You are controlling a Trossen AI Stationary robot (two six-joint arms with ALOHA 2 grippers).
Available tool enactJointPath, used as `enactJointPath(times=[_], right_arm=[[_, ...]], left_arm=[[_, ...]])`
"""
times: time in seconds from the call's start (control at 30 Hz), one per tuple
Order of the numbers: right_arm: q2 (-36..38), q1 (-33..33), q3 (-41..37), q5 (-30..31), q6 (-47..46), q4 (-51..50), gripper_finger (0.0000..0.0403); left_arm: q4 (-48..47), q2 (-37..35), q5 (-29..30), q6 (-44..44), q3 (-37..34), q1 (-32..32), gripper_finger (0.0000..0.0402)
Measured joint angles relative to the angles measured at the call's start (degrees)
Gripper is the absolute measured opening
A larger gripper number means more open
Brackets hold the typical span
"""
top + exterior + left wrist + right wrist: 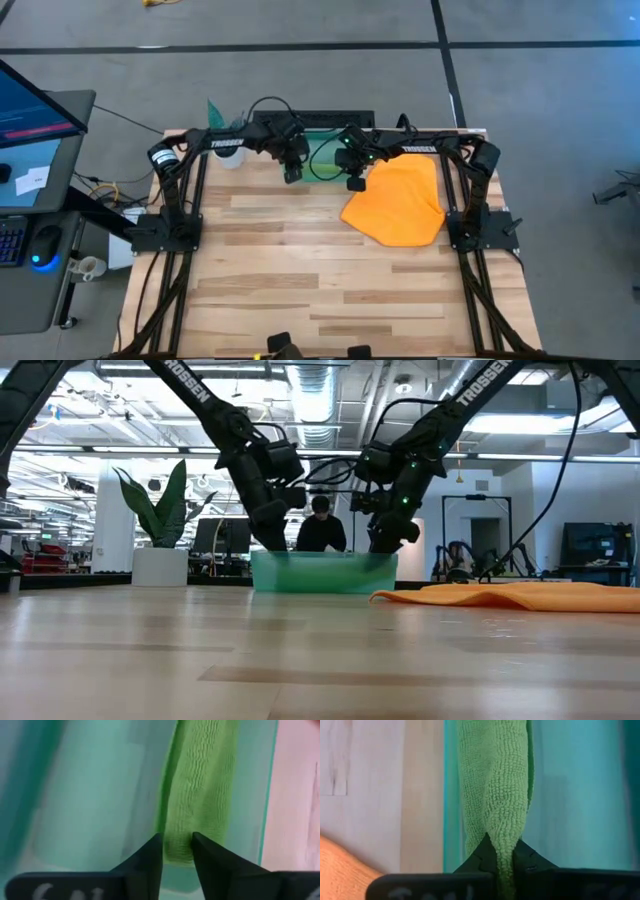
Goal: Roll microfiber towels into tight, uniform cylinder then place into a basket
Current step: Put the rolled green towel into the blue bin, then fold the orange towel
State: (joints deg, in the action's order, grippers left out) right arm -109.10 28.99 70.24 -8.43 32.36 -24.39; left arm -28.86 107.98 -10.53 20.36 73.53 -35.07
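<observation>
The lime green towel (200,785), rolled into a cylinder, lies inside the teal basket (322,133) along its near wall. The basket stands at the table's far middle. My left gripper (177,847) is open, with its fingers on either side of the roll's left end. My right gripper (504,852) is shut on the roll's right end (495,780). The orange towel (398,205) lies spread flat on the table, right of the basket. In the low view the basket (322,573) hides both grippers' fingertips. My left gripper comes slanting down from the left, with a finger (150,857) on each side of the roll's end (178,837). The cloth fills the gap; whether the fingers touch it I cannot tell. My right gripper pinches the roll's right end (503,837) between its two fingers, slanting down from the right along the roll. The cloth narrows into the pinch, and the rest of the roll runs away from the fingers inside the basket.
A white pot with a teal plant (160,565) stands at the table's far left. The orange towel's edge (340,870) lies close to the basket's near wall. Bare wood covers the near half of the table (300,290).
</observation>
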Motion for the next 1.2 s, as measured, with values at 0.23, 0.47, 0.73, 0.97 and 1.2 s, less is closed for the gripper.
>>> enactJointPath(times=[0.23,0.47,0.73,0.97,1.2], right_arm=[[0.0,-0.1,0.0,-0.2,0.0,-0.5,0.0027],[0.0,-0.6,0.0,-0.2,1.1,-1.8,0.0079],[0.4,-1.2,0.0,-0.1,1.1,-2.2,0.0197],[3.8,-0.8,0.1,-0.1,1.1,-4.0,0.0244],[12.6,-0.6,0.1,-0.2,0.8,-14.3,0.0228]], left_arm=[[-4.9,0.0,5.4,0.0,6.3,0.0,0.0115],[-7.9,-0.1,5.8,0.0,10.1,0.0,0.0112],[-9.1,-0.1,6.8,0.4,10.1,0.0,0.0112],[-9.5,-0.1,6.8,0.3,10.1,-0.4,0.0112],[-9.6,-0.1,4.8,-1.5,10.1,-0.2,0.0112]])
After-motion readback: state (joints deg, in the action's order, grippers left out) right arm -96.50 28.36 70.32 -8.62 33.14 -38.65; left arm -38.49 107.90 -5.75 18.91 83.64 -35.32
